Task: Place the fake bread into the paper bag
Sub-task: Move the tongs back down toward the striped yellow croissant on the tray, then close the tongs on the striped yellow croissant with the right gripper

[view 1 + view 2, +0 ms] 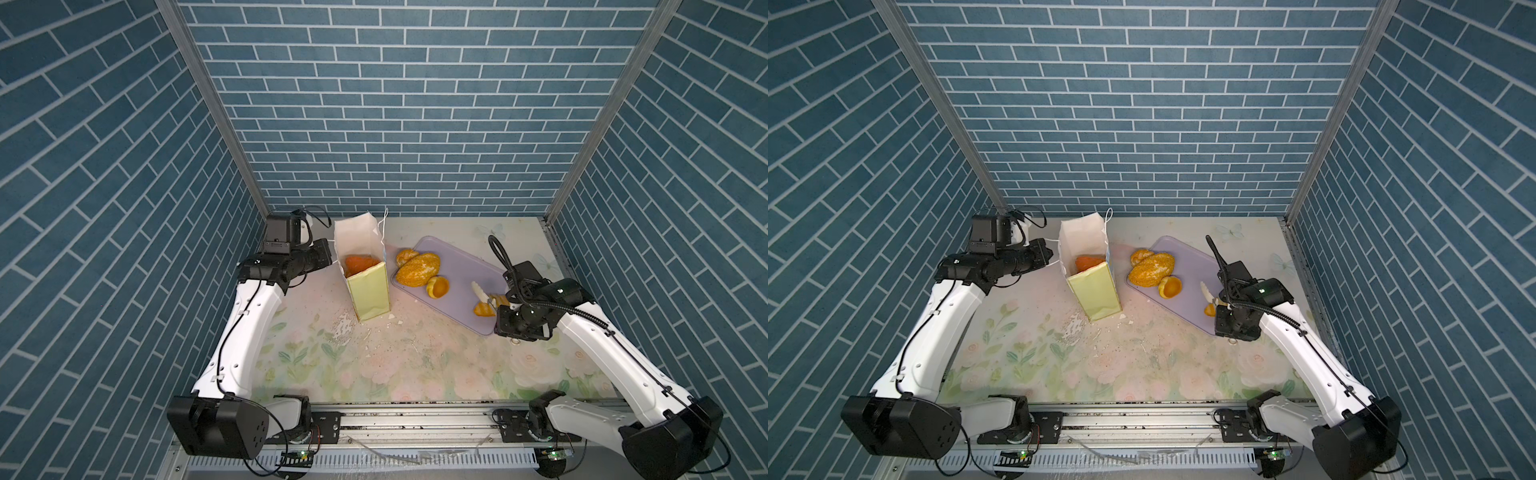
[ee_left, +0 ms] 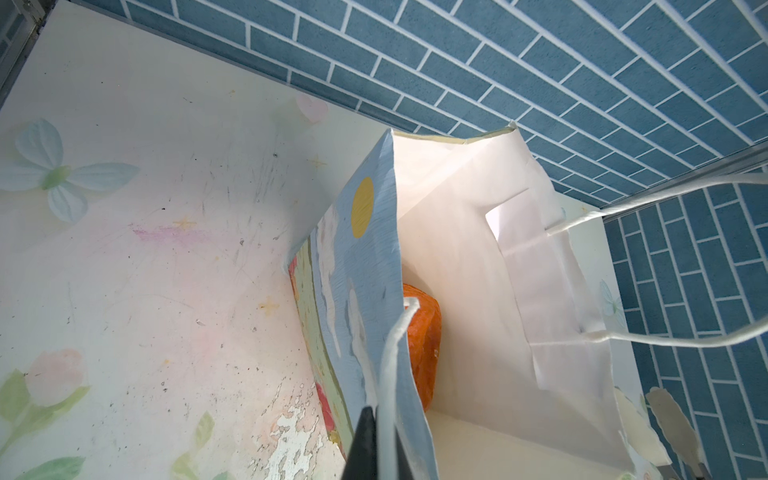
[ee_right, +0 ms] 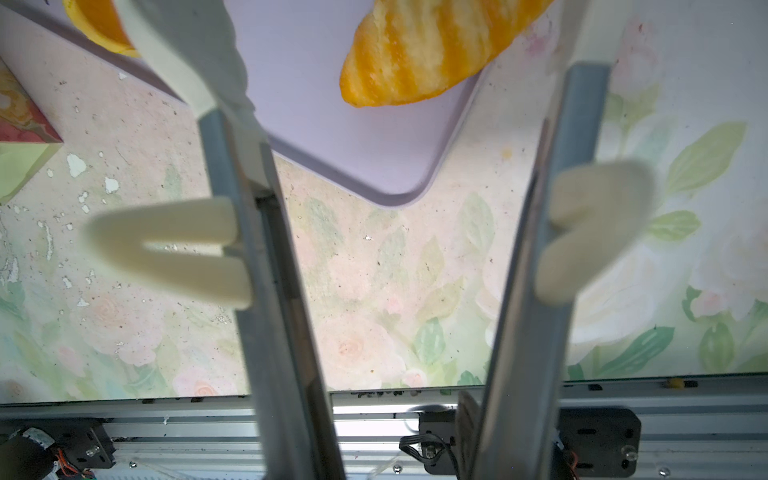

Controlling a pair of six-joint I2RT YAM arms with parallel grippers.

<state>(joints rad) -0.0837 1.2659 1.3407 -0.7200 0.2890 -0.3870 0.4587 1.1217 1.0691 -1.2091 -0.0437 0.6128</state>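
Where the left gripper (image 2: 378,419) meets the tall, pale yellow-green paper bag (image 1: 370,293), its jaws are pressed together on the thin white cord handle (image 2: 394,343). One glossy orange pastry (image 1: 359,264) lies inside the upright bag. The right gripper (image 1: 487,298) has its jaws part open, well above a striped golden croissant (image 3: 432,54). The croissant lies on the flat lavender tray (image 1: 457,262), which also carries a seeded oval loaf (image 1: 417,270).

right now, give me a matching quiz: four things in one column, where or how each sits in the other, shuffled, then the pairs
1 seeded loaf
2 croissant
3 dark orange pastry
4 paper bag

a standing upright, mouth open
b on the tray, end nearest the bag
c inside the bag
d on the tray, end farthest from the bag

Pairs: 1-b, 2-d, 3-c, 4-a
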